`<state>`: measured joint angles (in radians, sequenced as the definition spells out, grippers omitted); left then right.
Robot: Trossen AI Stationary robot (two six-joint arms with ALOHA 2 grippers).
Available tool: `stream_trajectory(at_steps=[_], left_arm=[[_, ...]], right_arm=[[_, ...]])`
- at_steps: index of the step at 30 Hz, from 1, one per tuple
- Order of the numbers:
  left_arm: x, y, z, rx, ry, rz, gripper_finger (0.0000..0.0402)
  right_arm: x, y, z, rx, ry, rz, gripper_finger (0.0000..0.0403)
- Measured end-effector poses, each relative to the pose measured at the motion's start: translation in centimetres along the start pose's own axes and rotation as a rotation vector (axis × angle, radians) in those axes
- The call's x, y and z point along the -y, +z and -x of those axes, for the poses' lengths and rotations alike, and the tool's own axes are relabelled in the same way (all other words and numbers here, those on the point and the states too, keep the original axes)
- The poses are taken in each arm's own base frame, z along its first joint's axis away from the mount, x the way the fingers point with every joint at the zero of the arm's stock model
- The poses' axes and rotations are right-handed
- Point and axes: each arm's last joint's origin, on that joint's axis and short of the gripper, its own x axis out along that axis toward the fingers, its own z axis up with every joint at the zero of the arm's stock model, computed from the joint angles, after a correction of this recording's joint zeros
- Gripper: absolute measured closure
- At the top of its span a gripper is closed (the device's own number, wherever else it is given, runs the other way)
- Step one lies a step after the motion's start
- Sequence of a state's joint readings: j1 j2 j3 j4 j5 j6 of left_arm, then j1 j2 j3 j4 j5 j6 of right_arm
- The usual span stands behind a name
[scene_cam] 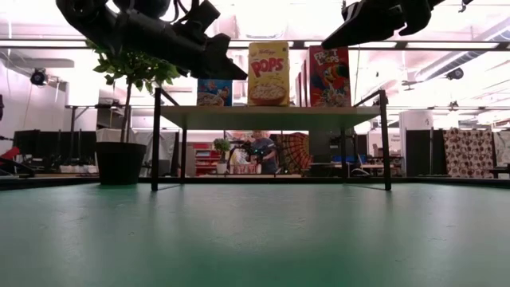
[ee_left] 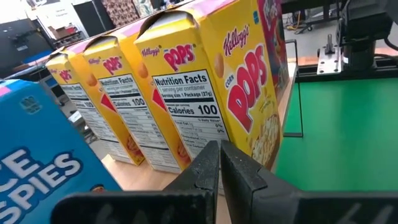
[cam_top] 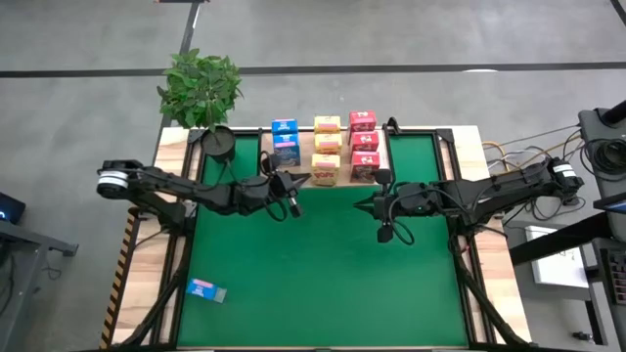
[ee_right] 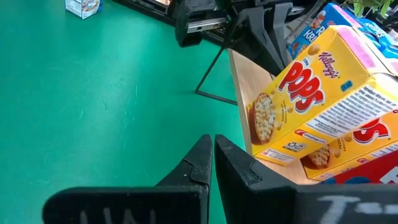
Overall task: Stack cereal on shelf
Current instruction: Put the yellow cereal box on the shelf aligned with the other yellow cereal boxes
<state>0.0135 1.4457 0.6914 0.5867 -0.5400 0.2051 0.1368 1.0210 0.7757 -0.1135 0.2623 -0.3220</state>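
The shelf (cam_top: 303, 156) stands at the table's far middle; its light-wood board also shows in the low view (scene_cam: 271, 116). On it stand two blue cereal boxes (cam_top: 286, 137), three yellow ones (cam_top: 326, 145) and three red ones (cam_top: 364, 143). A third blue box (cam_top: 206, 289) lies flat on the green mat near the table's near left corner. My left gripper (cam_top: 293, 188) is shut and empty, hovering just in front of the shelf by the blue and yellow boxes (ee_left: 186, 93). My right gripper (cam_top: 368, 205) is shut and empty, hovering near the shelf's right front corner.
A potted plant (cam_top: 203, 93) stands at the table's far left, beside the shelf. The green mat (cam_top: 323, 284) stretches from the shelf to the near edge. In the low view a person (scene_cam: 260, 151) shows in the room far behind the table.
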Motion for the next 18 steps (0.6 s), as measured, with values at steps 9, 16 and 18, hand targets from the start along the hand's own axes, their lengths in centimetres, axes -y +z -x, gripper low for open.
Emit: stream_trajectory(at_steps=[9, 16, 18], left_arm=[[0.1, -0.01, -0.25, 0.021, 0.005, 0.009, 0.0402], [0.08, 0.07, -0.25, 0.028, 0.007, 0.016, 0.0402], [0.09, 0.06, -0.25, 0.028, 0.006, 0.02, 0.0402]], right_arm=[[0.0, 0.0, 0.0, 0.0, 0.0, 0.001, 0.0394], [0.0, 0.0, 0.0, 0.0, 0.0, 0.002, 0.0394], [0.0, 0.0, 0.0, 0.0, 0.0, 0.001, 0.0394]])
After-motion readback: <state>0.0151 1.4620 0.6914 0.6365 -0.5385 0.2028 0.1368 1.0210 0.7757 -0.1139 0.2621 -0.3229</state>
